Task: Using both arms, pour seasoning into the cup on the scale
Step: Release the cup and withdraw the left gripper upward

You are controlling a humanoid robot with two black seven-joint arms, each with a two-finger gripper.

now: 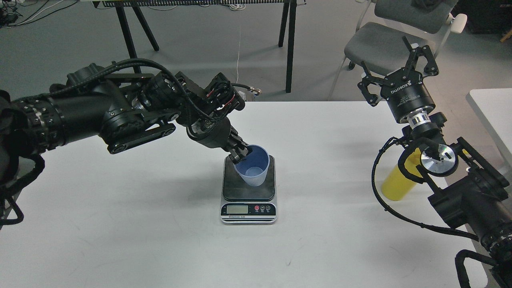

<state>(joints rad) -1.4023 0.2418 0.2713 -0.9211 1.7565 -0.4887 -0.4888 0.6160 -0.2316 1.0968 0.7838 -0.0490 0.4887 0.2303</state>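
White table, seen from the head view. The scale lies near the table's middle, display strip toward the near edge, dark plate behind it.

The cup stands over the plate, mouth up, tilted somewhat toward the left. Whether its base rests flat on the plate, cannot tell.

Left gripper: reaches in from the left, angled down to the right. Its fingers pinch the cup's left rim, one finger tip inside the mouth, the rest outside the wall.

Right gripper: raised over the far right corner of the table, pointing up and away, well apart from the scale. Fingers spread wide, holding nothing.

The seasoning: yellow bottle, standing near the table's right edge, partly hidden behind the right arm's wrist and looped cable. Only its lower body shows; cap and nozzle are hidden. It is well apart from the cup.

Beyond the table: grey chair at far right, dark table legs at far centre.
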